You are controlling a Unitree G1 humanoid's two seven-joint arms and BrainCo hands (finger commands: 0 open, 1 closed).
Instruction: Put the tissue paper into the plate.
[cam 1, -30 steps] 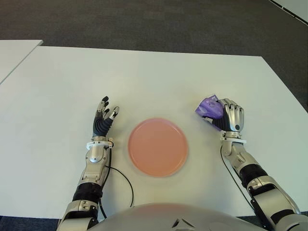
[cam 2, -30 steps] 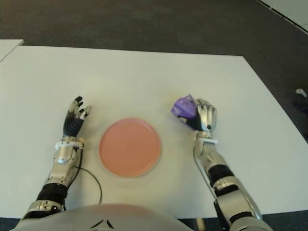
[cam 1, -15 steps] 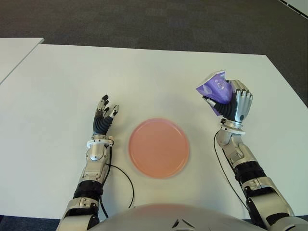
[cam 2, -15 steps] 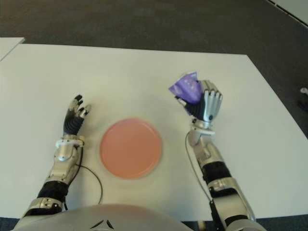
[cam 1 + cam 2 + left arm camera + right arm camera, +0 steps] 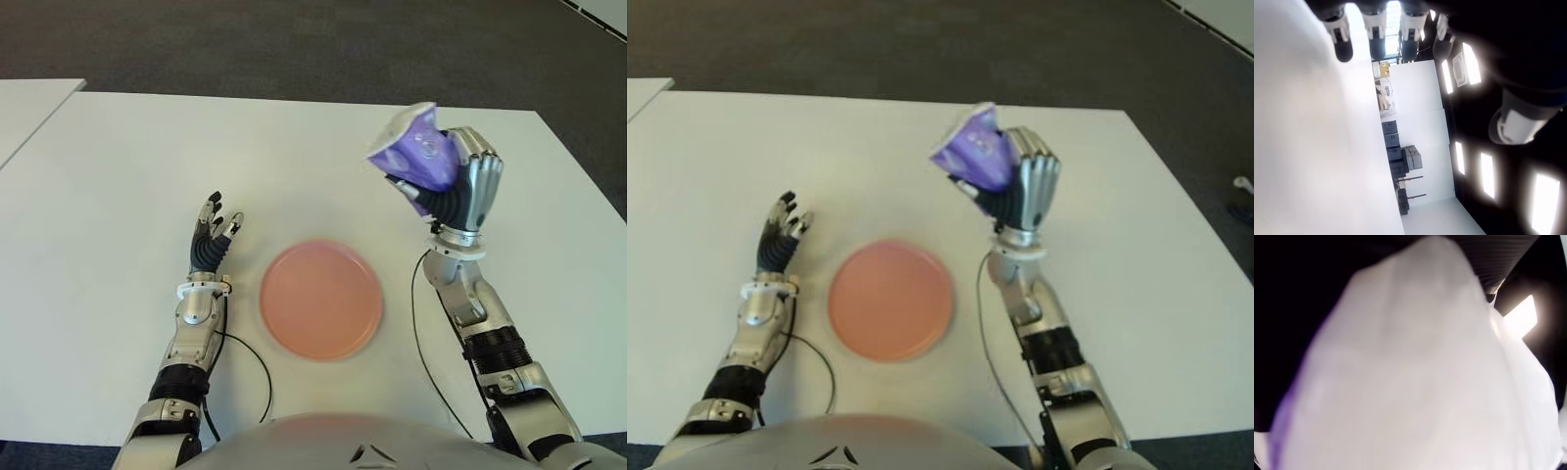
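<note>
Right hand gripping the purple tissue paper pack aloft over the white table toward its right edge, pink plate sitting near the front edge, left hand idling beside the plate's left, fingers spreading open

Office: white tables, dark carpet

The right hand holds a purple plastic tissue packet raised above the white counter, right of the round pink plate. The left hand shows left of the plate, fingers spread.
</note>
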